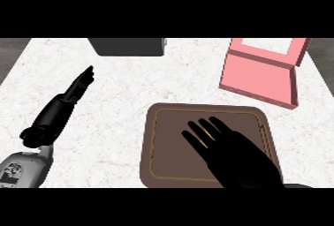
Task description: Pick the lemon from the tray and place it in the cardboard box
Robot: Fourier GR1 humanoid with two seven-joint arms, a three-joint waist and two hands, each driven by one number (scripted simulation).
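Right hand over the lemon on the tray; the pick is not yet made.

The right hand [225, 148] hangs above the brown tray [154, 145], fingers straight and slightly spread; slivers of yellow lemon [207, 133] show between them, so nothing is gripped. The pink cardboard box [259, 75] stands open, well apart at the upper right, nothing visible inside. The left hand [79, 86] rests at the left, fingers straight together. Grasp, carry and drop remain.

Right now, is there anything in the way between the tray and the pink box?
Nothing visible. Only bare counter lies between the brown tray and the pink box. The right hand covers the lemon; just yellow slivers show between its fingers.
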